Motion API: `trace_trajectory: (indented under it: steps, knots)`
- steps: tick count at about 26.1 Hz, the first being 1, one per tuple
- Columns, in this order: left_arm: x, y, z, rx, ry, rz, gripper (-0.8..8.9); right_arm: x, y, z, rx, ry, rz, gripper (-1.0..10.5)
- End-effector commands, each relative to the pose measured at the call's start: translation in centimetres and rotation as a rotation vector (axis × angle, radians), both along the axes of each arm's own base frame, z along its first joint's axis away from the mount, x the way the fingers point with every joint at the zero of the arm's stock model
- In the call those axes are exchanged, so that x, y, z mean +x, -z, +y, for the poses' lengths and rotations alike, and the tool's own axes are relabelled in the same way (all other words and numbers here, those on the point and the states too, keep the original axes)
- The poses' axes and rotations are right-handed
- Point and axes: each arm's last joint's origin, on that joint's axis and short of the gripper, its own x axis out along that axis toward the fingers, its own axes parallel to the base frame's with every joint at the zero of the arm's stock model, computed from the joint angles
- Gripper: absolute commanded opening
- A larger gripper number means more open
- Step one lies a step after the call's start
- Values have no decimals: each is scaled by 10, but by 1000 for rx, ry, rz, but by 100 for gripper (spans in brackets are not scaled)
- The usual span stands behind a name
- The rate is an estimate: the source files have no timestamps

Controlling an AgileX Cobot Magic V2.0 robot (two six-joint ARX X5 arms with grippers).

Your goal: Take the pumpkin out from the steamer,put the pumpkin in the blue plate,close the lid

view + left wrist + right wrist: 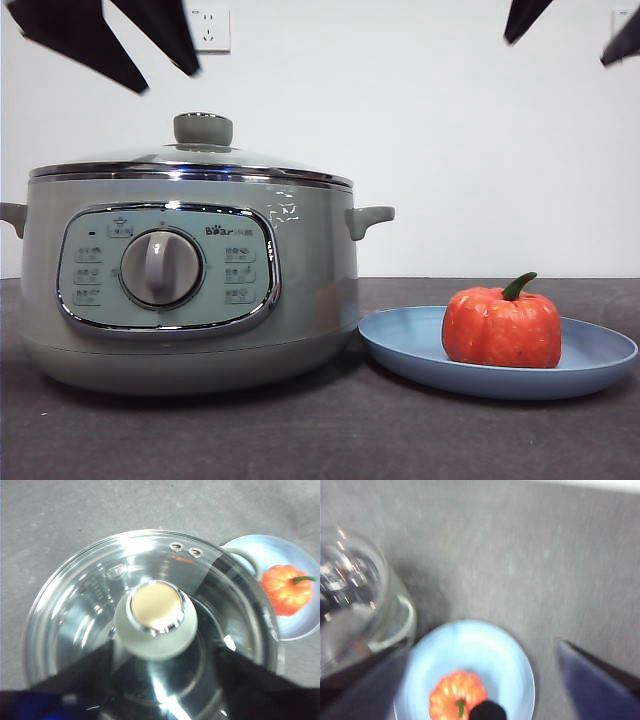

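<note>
Front view: steamer [190, 285] fills the left half of the frame, standing on the dark table [330, 440]. Lid [195, 160] seated on the chrome rim, knob up. Blue plate [590, 352] lower right, its left edge just beside the steamer base. Pumpkin [502, 328] sits upright in the plate, green stem up.

Left gripper [155, 680]: above the lid, jaws open near the knob, not touching it; its black tips show at upper left of the front view.

Right gripper [485, 680]: above the plate, jaws spread apart, nothing held. Tips at upper right of the front view.

White wall behind, wall socket [208, 28] at top.
</note>
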Motion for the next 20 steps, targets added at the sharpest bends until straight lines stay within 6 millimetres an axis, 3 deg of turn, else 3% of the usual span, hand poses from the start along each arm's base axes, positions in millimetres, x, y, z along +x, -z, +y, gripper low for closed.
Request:
trace_trajectory:
  steps: [1, 5, 10, 15, 20]
  knots:
    - [-17, -16, 9, -42, 1, -69, -9, -6, -4, -2, 10, -7, -41, -14]
    - [-44, -29, 27, -43, -59, -235, -9, -17, -3, -6, 58, -21, -161, -12]
    - [-82, 3, 51, -83, -128, -365, -8, -39, 28, -9, 132, -55, -296, -12]
    - [-106, 32, 65, -121, -156, -394, -8, -49, 53, -10, 191, -58, -303, -12]
    - [-116, 39, 71, -106, -161, -351, -3, -50, 59, -11, 158, -58, -262, 1]
